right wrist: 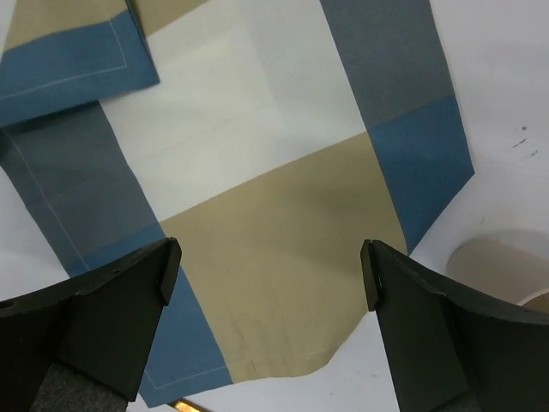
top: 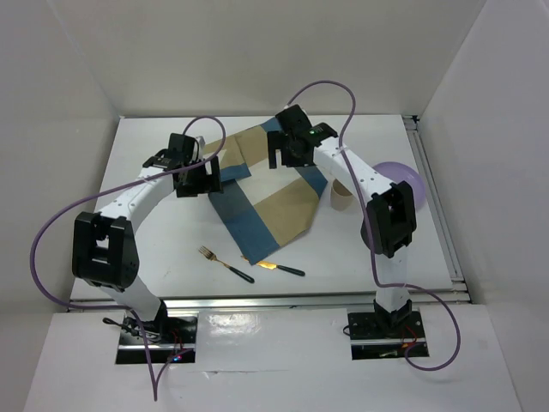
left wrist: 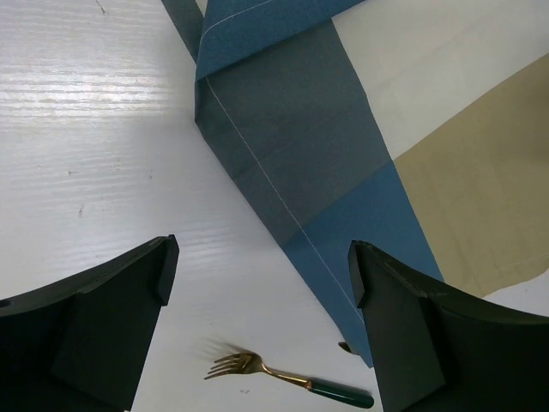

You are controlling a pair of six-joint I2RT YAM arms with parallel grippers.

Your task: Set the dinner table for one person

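The white worktop (top: 386,142) fills the floor of a white-walled enclosure, with silver rails along its near and right edges, and everything else lies on it. A blue-and-tan checked placemat (top: 274,206) lies askew in the middle, running diagonally, with one far corner folded back over itself. Off the mat's near left side lies a gold fork (top: 225,263) with a dark handle. A knife (top: 281,268) of the same make lies right at the mat's near corner. A beige cup (top: 341,196) sits just beside the mat's right edge, and a lilac round dish (top: 399,176) lies beyond it, partly hidden by the right arm. The left pincer (left wrist: 262,257) hovers released over the mat's left blue border, grasping nothing. The right pincer (right wrist: 270,257) hangs released above the mat's tan-and-white middle, likewise empty
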